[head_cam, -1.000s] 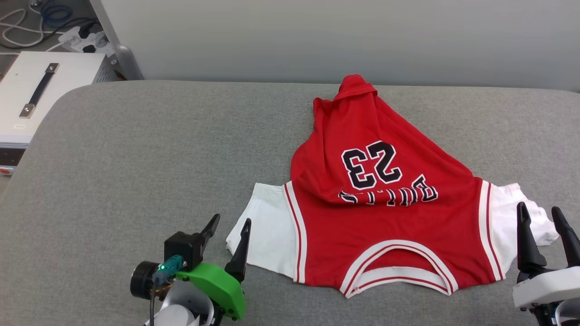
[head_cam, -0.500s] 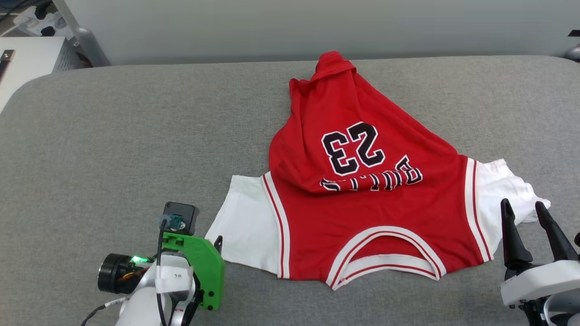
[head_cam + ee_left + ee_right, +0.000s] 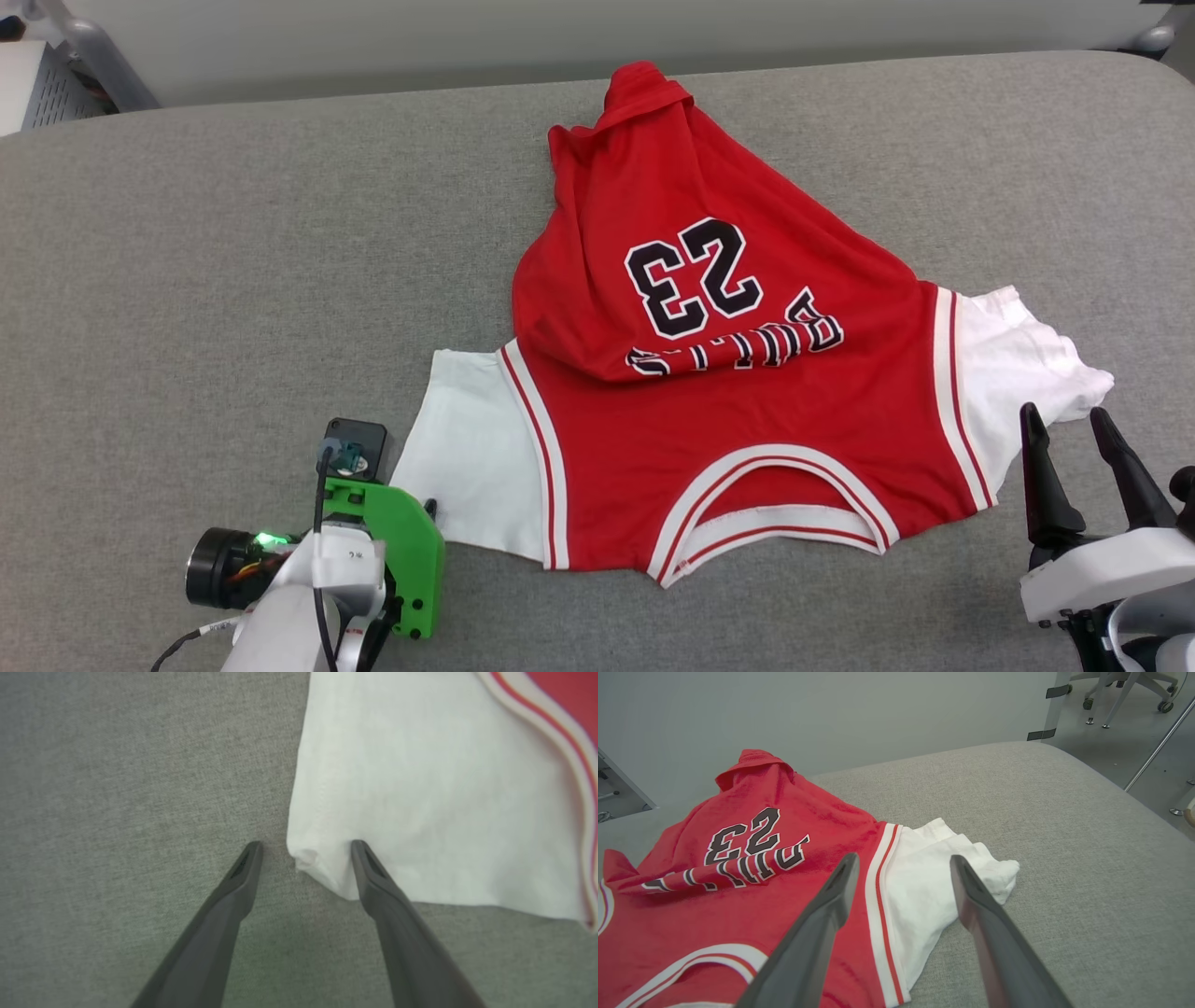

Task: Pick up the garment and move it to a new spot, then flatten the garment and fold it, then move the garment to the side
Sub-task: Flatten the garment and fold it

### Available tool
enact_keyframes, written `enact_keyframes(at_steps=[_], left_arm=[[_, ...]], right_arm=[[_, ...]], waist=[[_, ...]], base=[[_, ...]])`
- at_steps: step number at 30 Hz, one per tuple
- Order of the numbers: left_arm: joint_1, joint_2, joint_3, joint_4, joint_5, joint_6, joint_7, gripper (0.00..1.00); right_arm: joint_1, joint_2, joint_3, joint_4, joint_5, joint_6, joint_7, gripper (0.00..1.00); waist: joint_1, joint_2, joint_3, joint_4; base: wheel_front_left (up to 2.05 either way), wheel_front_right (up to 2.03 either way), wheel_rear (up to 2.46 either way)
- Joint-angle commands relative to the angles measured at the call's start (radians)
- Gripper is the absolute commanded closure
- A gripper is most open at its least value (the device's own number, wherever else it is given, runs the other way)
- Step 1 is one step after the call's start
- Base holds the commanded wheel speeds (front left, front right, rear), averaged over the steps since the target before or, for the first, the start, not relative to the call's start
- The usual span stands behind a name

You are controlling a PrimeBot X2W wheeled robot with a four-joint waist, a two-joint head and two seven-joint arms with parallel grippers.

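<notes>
Garment is front-up on the grey padded desk, right of centre. Collar faces the near edge. Lower body is gathered into a red peak close to the far edge. The "23" reads upside down from the head cam, and "BULLS" is half swallowed by a crease across the chest.

Left-side sleeve lies flat and white, pointing twd the desk's left edge. Right-side sleeve is crumpled, its end rumpled twd the right edge.

Left gripper is down at the near corner of the left-side sleeve, jaws wide. Wrist cam has that corner sitting btwn the two tips: one finger over white cloth, the other over bare grey fabric. Can't tell if the tips touch the cloth. From the head cam, most of it hides under the green bracket.

Right gripper is up off the desk just near-side of the right-side sleeve's rumpled end, jaws wide too, nothing btwn them. Its wrist cam looks across the sleeve twd the far edge, w/ the red-white trim running up btwn the fingers.
</notes>
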Motion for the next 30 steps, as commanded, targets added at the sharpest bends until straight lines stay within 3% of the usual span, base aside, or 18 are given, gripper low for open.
enact_keyframes(at_steps=[1, 7, 12, 19, 30], left_arm=[[-0.006, 0.007, 0.002, 0.036, -0.01, 0.004, 0.002, 1.0], [-0.024, 0.008, 0.033, 0.042, -0.018, 0.025, -0.106, 1.0], [-0.036, 0.01, 0.082, 0.003, -0.036, 0.042, -0.245, 1.0], [0.002, 0.012, 0.099, -0.042, -0.054, 0.054, -0.278, 1.0], [0.089, 0.003, 0.09, -0.158, -0.103, 0.052, -0.212, 1.0]], right_arm=[[-0.017, -0.006, 0.006, 0.006, 0.002, -0.001, -0.006, 0.0], [-0.009, -0.019, 0.002, 0.025, 0.004, -0.001, 0.003, 0.0], [0.013, -0.042, 0.011, 0.048, 0.01, -0.001, 0.071, 0.0], [0.042, -0.07, -0.003, 0.051, 0.006, -0.001, 0.176, 0.0], [0.032, -0.147, -0.125, -0.008, -0.001, -0.001, 0.678, 0.0]], waist=[[0.0, -0.0001, 0.003, 0.002], [0.0, -0.0001, -0.021, 0.03], [0.0, -0.0001, -0.061, 0.066], [0.0, -0.0001, -0.097, 0.108], [0.0, -0.0001, -0.075, 0.15]], base=[[0.0, 0.0, 0.0], [0.0, 0.0, 0.0], [0.0, 0.0, 0.0], [0.0, 0.0, 0.0], [0.0, 0.0, 0.0]])
